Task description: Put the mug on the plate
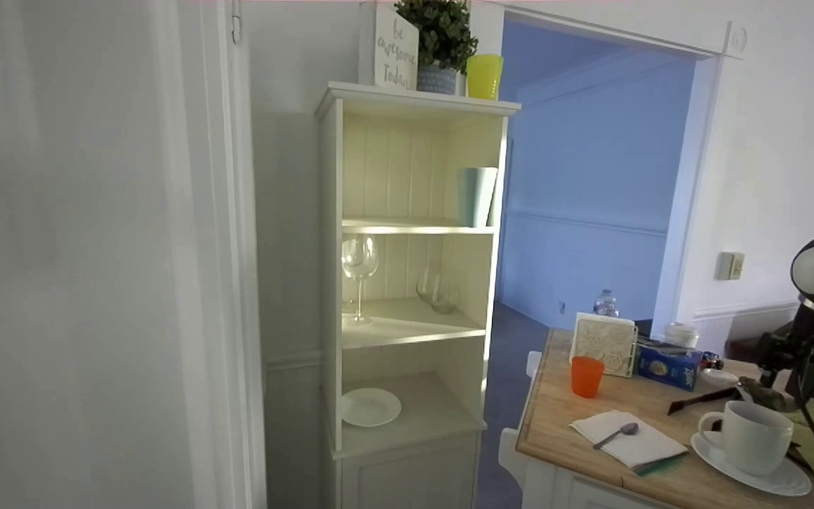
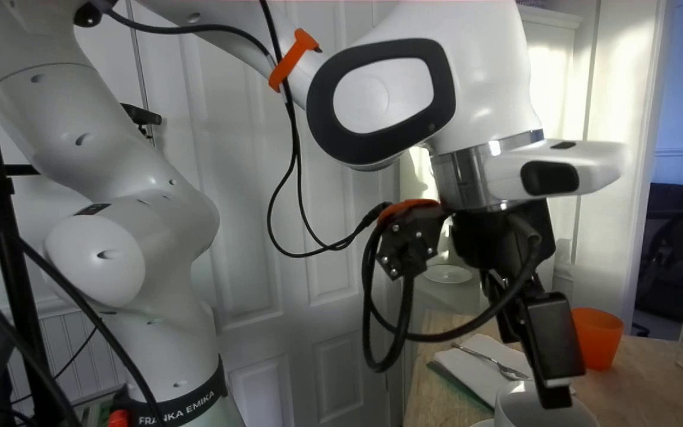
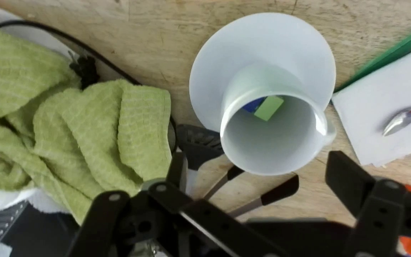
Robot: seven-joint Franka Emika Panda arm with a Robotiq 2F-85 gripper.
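Mug (image 3: pixel 277 137) upright, just ahead of the pincer (image 3: pixel 257 164), in line with the gap between its widely parted fingers.

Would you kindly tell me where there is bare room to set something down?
In an exterior view, bare wood shows between the orange cup and the napkin. In the wrist view, more shows above the green towel, left of the plate. Around the mug it is crowded: plate, towel and slotted utensil.

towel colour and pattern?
The towel is yellow-green with a faint grid; clearest in the wrist view.
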